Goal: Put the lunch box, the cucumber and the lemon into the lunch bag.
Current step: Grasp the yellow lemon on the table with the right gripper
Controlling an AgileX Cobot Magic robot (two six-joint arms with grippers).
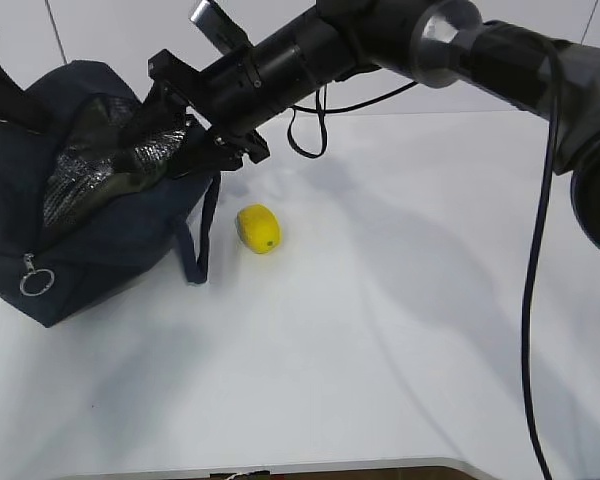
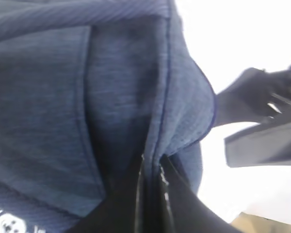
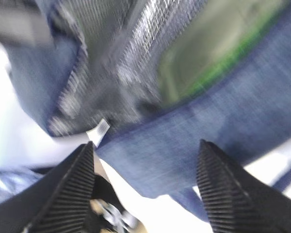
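At the table's far left corner we find the lunch bag [image 1: 90, 240], a dark navy fabric bag slumped on the white table [image 1: 380, 330], its mouth open and the silver foil lining [image 1: 100, 170] showing. A metal ring pull [image 1: 36, 282] hangs at its near left side, and one loop handle [image 1: 202, 240] droops down the right side onto the table.

Our right gripper [image 1: 195, 150] reaches across from the table's right edge to the mouth of the bag, its jaws spread wide. In the right wrist view the two ribbed fingers [image 3: 72, 189] stand well apart on either side of the navy rim, and beyond them, inside the foil, we see a pale green shape with a brighter green streak; the blur keeps us from telling which item it is.

Our left gripper [image 2: 153, 194] sits at the bag's far left side, jaws pressed tight together with a fold of the navy fabric [image 2: 136, 97] running down between them, so it grips the bag.

Just beside the bag, toward the table's middle, the lemon [image 1: 258, 228] lies alone on the bare surface, near the drooping handle but not touching it.
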